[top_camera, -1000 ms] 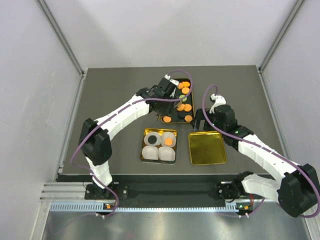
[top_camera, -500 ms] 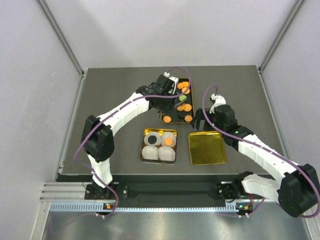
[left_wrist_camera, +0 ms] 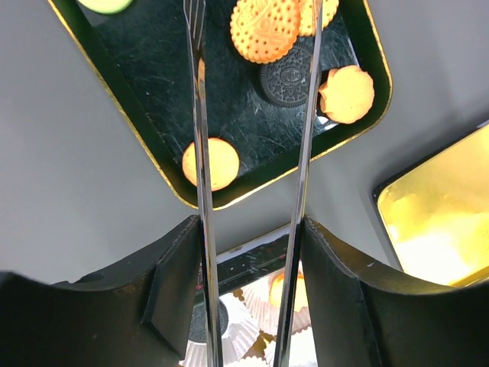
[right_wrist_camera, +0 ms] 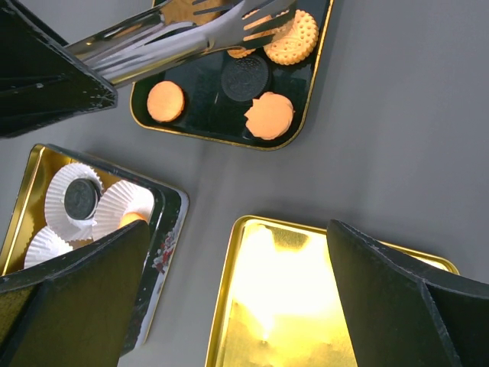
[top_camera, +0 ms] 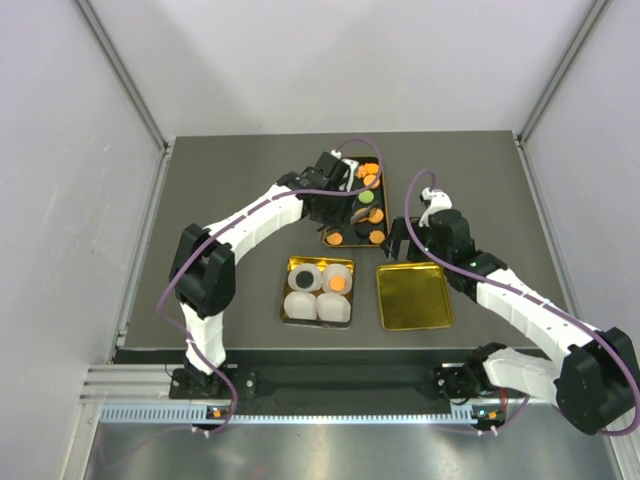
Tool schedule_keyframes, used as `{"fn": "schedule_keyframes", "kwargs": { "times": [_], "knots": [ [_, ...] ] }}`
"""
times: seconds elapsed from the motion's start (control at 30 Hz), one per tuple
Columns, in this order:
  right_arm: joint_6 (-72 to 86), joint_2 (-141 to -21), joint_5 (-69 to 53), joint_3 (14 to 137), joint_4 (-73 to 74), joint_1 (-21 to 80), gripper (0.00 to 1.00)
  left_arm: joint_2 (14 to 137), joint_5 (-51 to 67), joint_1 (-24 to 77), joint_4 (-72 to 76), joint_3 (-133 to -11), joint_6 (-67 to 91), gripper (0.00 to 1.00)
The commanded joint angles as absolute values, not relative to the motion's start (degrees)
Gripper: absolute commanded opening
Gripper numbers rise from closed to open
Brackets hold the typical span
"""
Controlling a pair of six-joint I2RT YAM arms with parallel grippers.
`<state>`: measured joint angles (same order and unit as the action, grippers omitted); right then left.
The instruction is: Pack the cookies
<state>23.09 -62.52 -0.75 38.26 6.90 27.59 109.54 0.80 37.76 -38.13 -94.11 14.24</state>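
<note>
Pinching tongs whose cropped tips overlap cookies, left gripper sits half-closed; right gripper gapes empty.

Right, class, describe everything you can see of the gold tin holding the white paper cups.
The shiny gold metal tin lies flat and open on the dark grey table, on the near side of the black cookie tray. Four white fluted paper cups fill it: one holds a black sandwich cookie, one an orange cookie, two look empty. Nothing else touches it.
</note>
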Motion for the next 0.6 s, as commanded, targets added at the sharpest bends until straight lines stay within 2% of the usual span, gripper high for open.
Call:
{"fn": "schedule_keyframes", "kwargs": {
  "times": [0.0, 0.47, 0.57],
  "knots": [
    [22.76, -61.61, -0.97, 40.25, 6.15, 27.42, 1.0, 109.69, 2.46, 37.35, -35.51, -95.19, 14.77, 0.57],
    [22.59, -61.26, -0.79, 40.25, 6.06, 27.33, 1.0, 108.46, 2.81, 37.27, -37.35, -94.39, 14.94, 0.51],
    [22.59, -61.43, -0.79, 40.25, 6.06, 27.42, 1.0, 108.19, 2.73, 37.18, -37.79, -94.04, 14.77, 0.47]
  ]
}}
